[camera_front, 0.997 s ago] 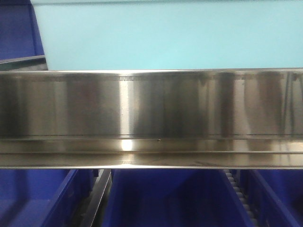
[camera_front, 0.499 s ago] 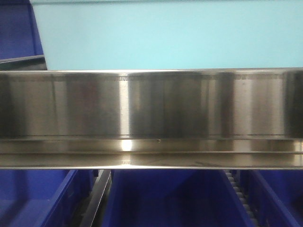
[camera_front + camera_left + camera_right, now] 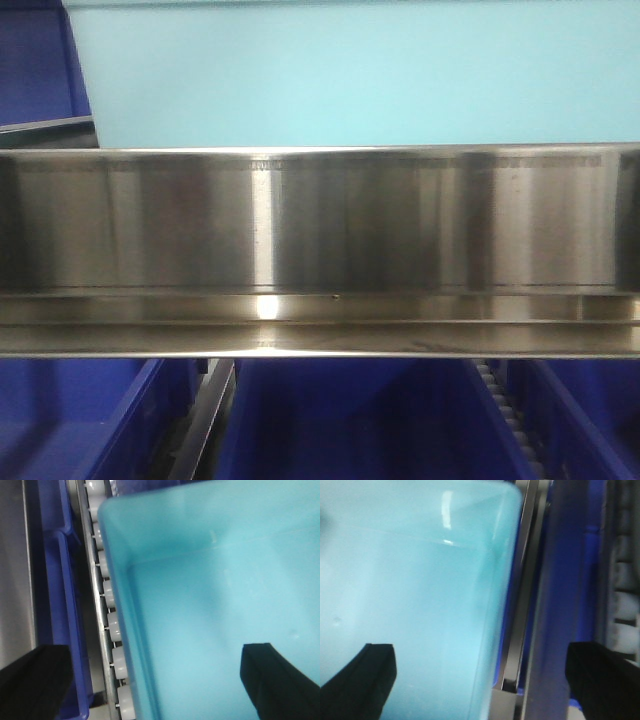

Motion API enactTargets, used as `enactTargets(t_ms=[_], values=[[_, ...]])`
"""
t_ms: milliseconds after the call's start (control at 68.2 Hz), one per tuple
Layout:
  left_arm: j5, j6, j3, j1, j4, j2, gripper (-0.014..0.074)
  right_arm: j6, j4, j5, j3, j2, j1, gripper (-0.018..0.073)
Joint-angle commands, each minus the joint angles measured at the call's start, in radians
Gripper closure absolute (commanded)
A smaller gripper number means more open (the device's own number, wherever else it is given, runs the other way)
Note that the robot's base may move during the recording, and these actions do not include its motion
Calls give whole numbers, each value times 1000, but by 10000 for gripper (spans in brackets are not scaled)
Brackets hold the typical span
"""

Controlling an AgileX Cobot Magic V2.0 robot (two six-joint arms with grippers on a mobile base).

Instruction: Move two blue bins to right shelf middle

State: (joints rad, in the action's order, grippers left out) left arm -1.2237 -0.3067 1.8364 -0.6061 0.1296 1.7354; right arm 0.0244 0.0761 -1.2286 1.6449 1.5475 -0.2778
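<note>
Compared with the earlier frames, the dark reflections on the steel shelf rail [image 3: 320, 250] have drifted toward its ends, while the bins keep their places. The light-blue bin [image 3: 350, 75] sits on the level above the rail, with dark-blue bins [image 3: 350, 420] below. The left gripper [image 3: 150, 675] straddles the bin's left wall beside the roller track [image 3: 112, 625], its fingers [image 3: 35, 680] released and spread wide. The right gripper [image 3: 485, 675] straddles the opposite wall, its fingers [image 3: 605, 680] likewise released.
</note>
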Motion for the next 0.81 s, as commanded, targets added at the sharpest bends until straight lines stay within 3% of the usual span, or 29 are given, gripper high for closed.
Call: enactTargets(t_ms=[0, 308, 440, 557, 689, 748, 792], values=[[3, -11, 10, 6, -9, 22, 18, 14, -25, 18, 9, 31, -2, -9], [3, -11, 10, 13, -28, 96, 18, 30, -23, 18, 9, 119, -2, -2], [3, -11, 10, 13, -28, 112, 66, 30, -23, 25, 7, 129, -2, 132], [3, -11, 10, 13, -28, 117, 246, 30, -23, 9, 7, 141, -2, 384], [3, -11, 10, 13, -28, 117, 593, 30, -25, 8, 7, 146, -2, 727], [3, -11, 10, 13, -28, 117, 708, 30, -25, 8, 7, 146, -2, 711], [3, -11, 10, 13, -28, 117, 706, 30, -25, 8, 7, 146, -2, 711]])
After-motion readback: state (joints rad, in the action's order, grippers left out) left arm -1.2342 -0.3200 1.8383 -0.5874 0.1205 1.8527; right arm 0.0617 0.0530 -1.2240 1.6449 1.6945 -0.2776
